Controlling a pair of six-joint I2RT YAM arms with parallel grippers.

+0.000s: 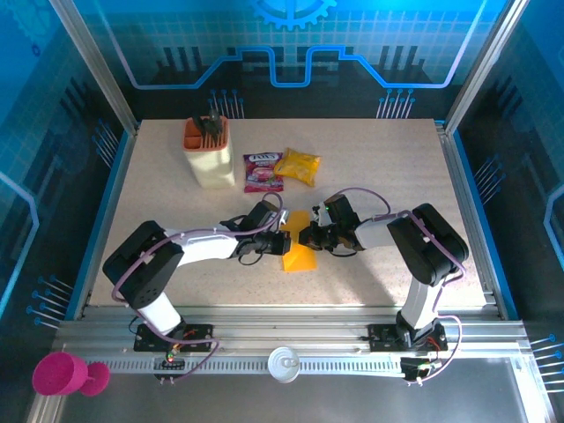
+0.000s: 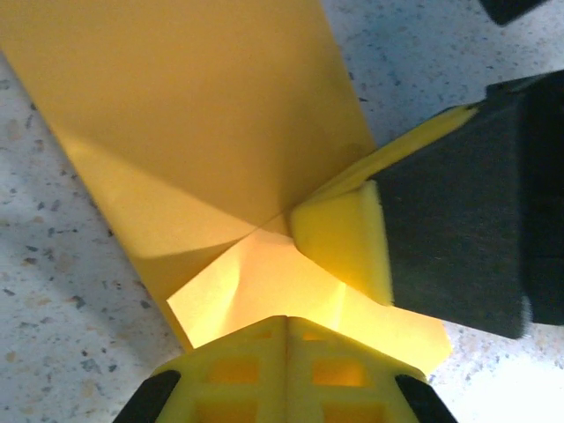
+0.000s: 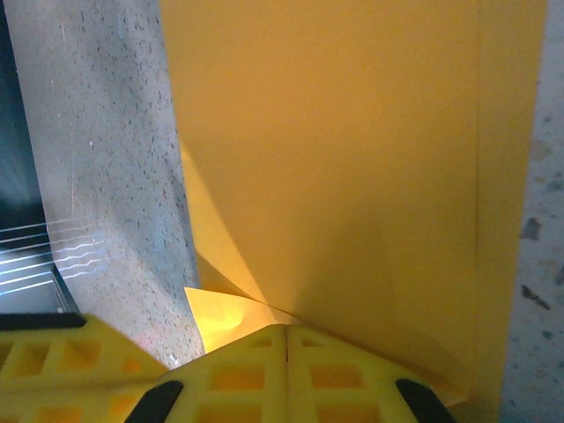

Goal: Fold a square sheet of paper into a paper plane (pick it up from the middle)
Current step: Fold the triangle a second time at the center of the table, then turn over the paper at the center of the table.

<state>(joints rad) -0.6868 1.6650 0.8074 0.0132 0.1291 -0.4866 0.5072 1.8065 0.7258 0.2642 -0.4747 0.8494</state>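
Observation:
The square sheet of paper (image 1: 300,257) lies partly folded at the table's middle, orange-yellow, with a small flap turned up. My left gripper (image 1: 284,242) reaches it from the left and my right gripper (image 1: 308,236) from the right, tips almost meeting over it. In the left wrist view the left gripper (image 2: 286,319) is shut, its tips set on the paper (image 2: 194,115) by the lit flap, and the right arm's fingertip (image 2: 344,238) presses where the creases meet. In the right wrist view the right gripper (image 3: 286,328) is shut against the paper (image 3: 352,159). Whether either pinches a layer is unclear.
A cream holder (image 1: 211,163) with dark tools stands at the back left. A purple-red packet (image 1: 263,172) and a glossy yellow snack bag (image 1: 297,166) lie just behind the paper. A pink cup (image 1: 60,374) sits off the table's front left corner.

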